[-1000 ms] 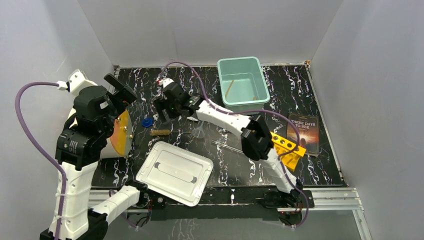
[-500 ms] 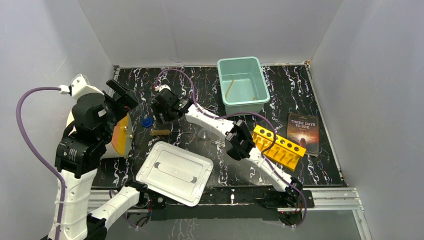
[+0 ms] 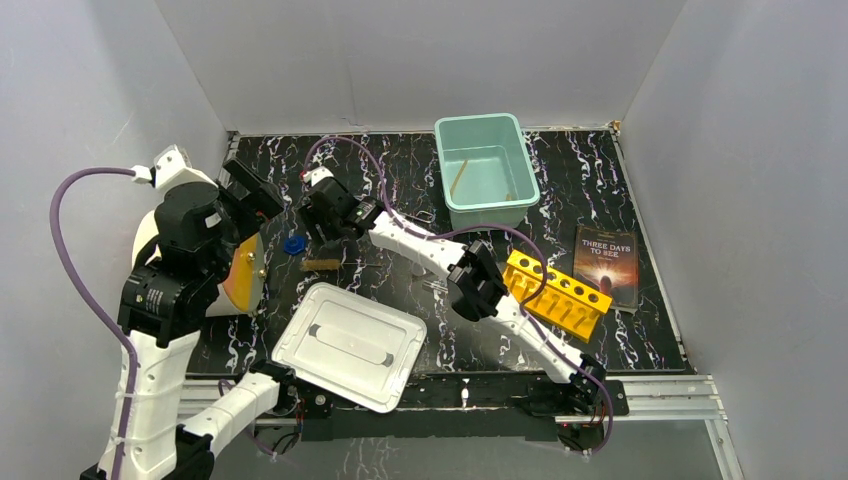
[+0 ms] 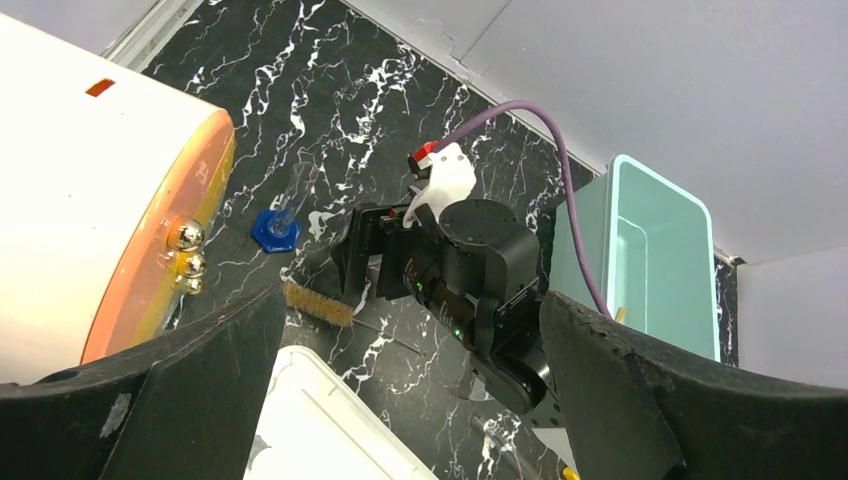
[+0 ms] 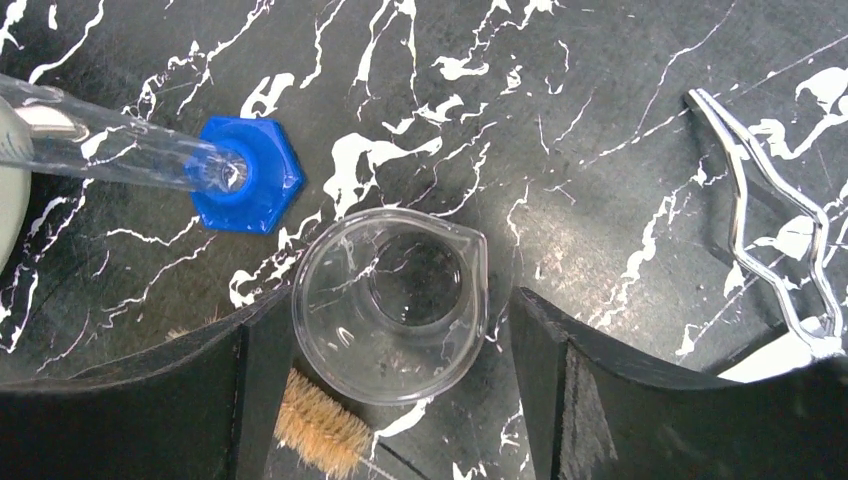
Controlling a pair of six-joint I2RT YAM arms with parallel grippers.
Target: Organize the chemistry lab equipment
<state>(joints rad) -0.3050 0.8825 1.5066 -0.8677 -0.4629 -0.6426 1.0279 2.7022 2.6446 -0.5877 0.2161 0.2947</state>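
In the right wrist view a clear beaker (image 5: 390,300) stands upright on the black marble table (image 5: 600,100). My right gripper (image 5: 400,305) is open, one finger on each side of the beaker, the left finger closest to its rim. A blue cap (image 5: 247,187) with a clear tube in it lies to the upper left. A tan bristle brush (image 5: 320,430) lies just below the beaker. Metal tongs (image 5: 775,235) lie at right. My left gripper (image 3: 252,196) is raised at the left, open and empty. The yellow holed rack (image 3: 558,293) sits at right.
A teal bin (image 3: 487,170) stands at the back. A white lid (image 3: 348,345) lies at the front left. The white drum with the orange face (image 3: 240,272) lies at the left under my left arm. A dark book (image 3: 607,265) lies at the far right.
My right gripper has moved down to the beaker, and its elbow has swung left, uncovering the yellow rack. My left arm has shifted slightly right.
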